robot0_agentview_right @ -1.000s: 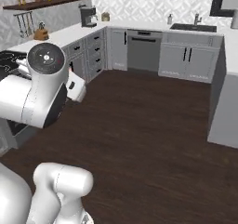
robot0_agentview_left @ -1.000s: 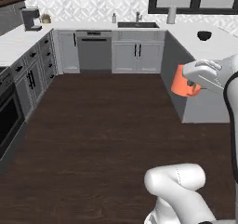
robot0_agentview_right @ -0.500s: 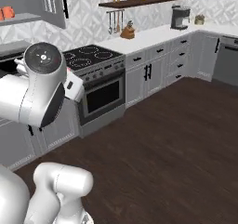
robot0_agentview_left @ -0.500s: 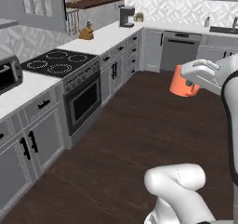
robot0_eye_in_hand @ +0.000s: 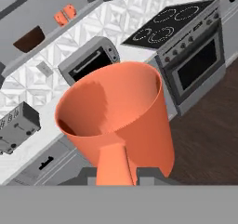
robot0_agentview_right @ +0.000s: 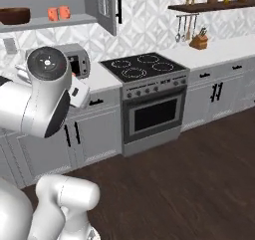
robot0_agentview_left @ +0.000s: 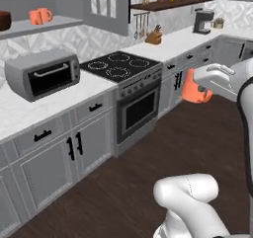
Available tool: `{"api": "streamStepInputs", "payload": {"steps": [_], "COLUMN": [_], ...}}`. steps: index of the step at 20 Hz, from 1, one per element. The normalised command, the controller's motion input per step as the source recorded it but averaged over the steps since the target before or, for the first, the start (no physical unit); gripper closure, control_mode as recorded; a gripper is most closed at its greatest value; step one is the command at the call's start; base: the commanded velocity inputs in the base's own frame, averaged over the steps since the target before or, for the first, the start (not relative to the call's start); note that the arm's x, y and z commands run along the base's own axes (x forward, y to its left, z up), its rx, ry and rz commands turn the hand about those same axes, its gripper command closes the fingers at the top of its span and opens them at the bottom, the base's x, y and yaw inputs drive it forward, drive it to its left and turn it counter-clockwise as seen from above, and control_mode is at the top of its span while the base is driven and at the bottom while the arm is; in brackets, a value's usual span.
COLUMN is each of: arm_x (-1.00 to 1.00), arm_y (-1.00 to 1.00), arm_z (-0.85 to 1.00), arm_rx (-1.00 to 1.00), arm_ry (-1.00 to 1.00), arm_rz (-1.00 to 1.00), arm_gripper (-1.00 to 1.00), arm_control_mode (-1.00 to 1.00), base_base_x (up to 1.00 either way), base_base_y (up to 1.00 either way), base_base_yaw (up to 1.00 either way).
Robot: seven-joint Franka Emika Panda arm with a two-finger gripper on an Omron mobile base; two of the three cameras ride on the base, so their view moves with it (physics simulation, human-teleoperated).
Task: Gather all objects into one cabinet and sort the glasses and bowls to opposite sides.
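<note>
The gripper point(robot0_agentview_left: 205, 86) is clamped tight on an orange mug point(robot0_agentview_left: 196, 90), carried in mid-air over the floor by the oven point(robot0_agentview_left: 140, 114). Two more mugs point(robot0_agentview_left: 39, 16) sit on the cabinet shelf point(robot0_agentview_left: 44, 26) — three total — plus one brown bowl point(robot0_agentview_right: 15, 15) at the shelf's left.

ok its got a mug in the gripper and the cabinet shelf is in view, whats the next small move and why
Probably keep turning the base left with the held orange mug to face the open cabinet shelf, aiming for the side where two mugs already stand, away from the bowl. The gripper holds it well below shelf height.
</note>
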Motion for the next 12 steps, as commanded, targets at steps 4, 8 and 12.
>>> {"api": "streamStepInputs", "payload": {"steps": [4,8,12], "arm_x": [0.00,0.00,0.00], "arm_y": [0.00,0.00,0.00], "arm_z": [0.00,0.00,0.00], "arm_rx": [0.00,0.00,0.00], "arm_ry": [0.00,0.00,0.00], "arm_rz": [0.00,0.00,0.00], "arm_gripper": [1.00,1.00,1.00], "arm_control_mode": [1.00,1.00,1.00], "base_base_x": [1.00,0.96,0.68], "base_base_y": [0.50,0.19,-0.02], "base_base_yaw": [0.44,0.52,0.55]}}
